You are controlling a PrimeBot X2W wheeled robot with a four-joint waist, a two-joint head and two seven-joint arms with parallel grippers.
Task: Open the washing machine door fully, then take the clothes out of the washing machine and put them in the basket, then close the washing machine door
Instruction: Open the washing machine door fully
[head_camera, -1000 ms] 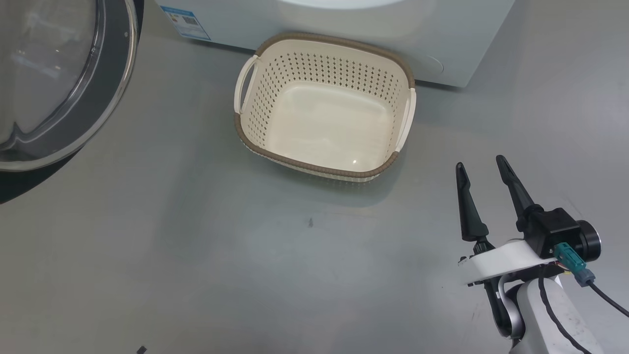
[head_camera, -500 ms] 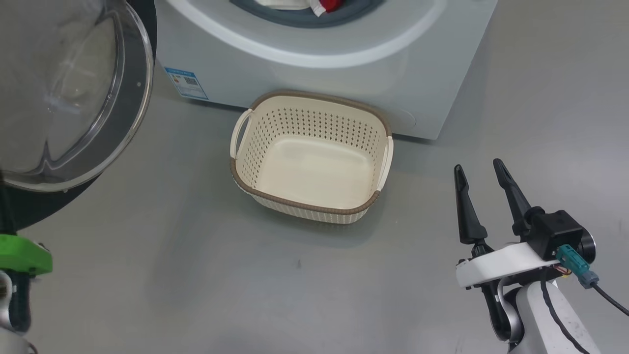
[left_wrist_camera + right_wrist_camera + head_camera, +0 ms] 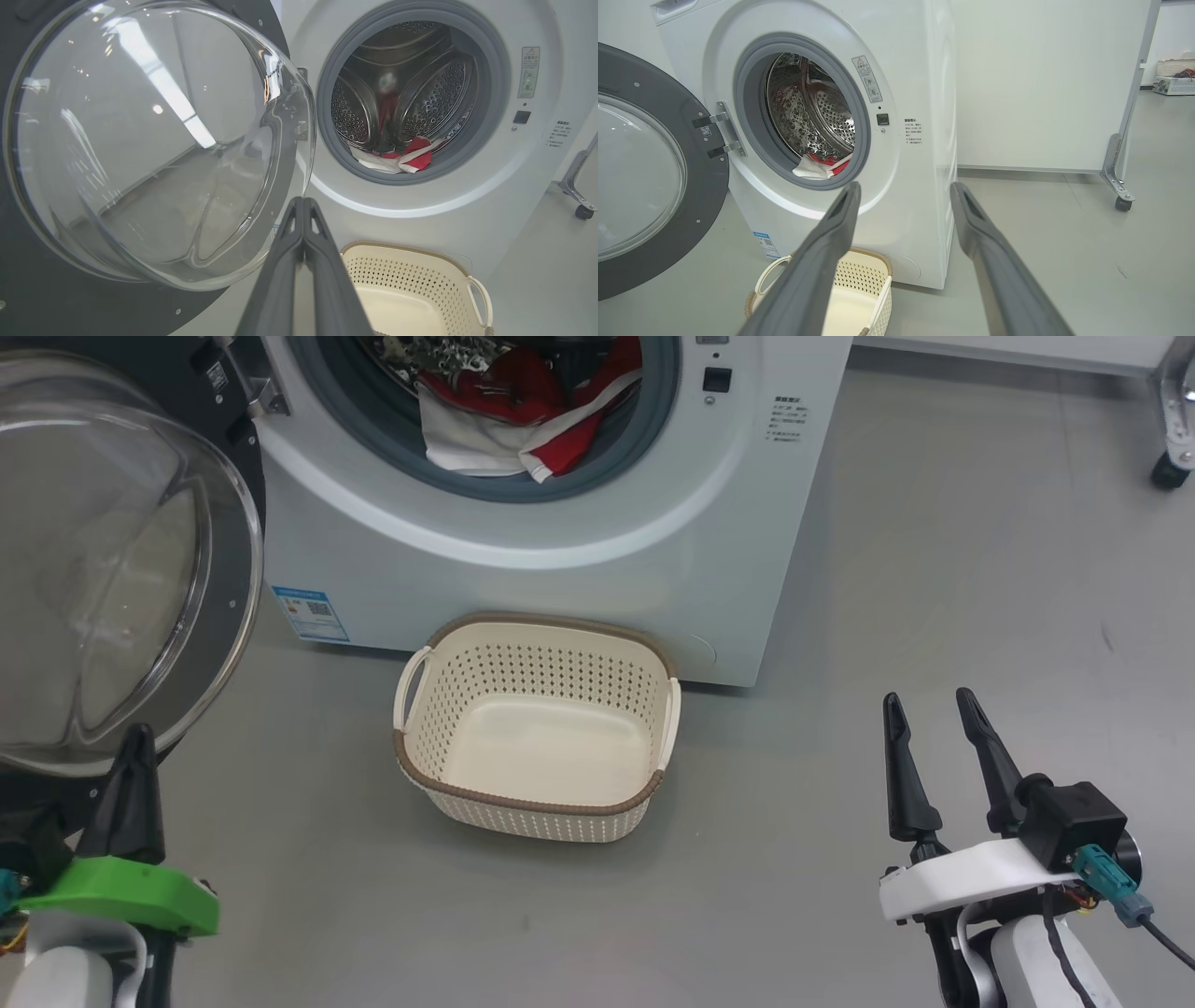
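With the washing machine door (image 3: 121,569) open at the frame's left, unloading looks next: the clothes (image 3: 523,411) lie at top centre in the washing machine (image 3: 560,569), above the empty basket (image 3: 551,826), so the spread, empty right claw (image 3: 927,702) should reach in, while the left claw (image 3: 140,747) is pinched shut.

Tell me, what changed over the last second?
Mostly the head camera tilted up, so the clothes inside the washing machine now show. The left jaws came into view, shut; the right jaws stay open and empty. The basket stays empty and the washing machine door open.
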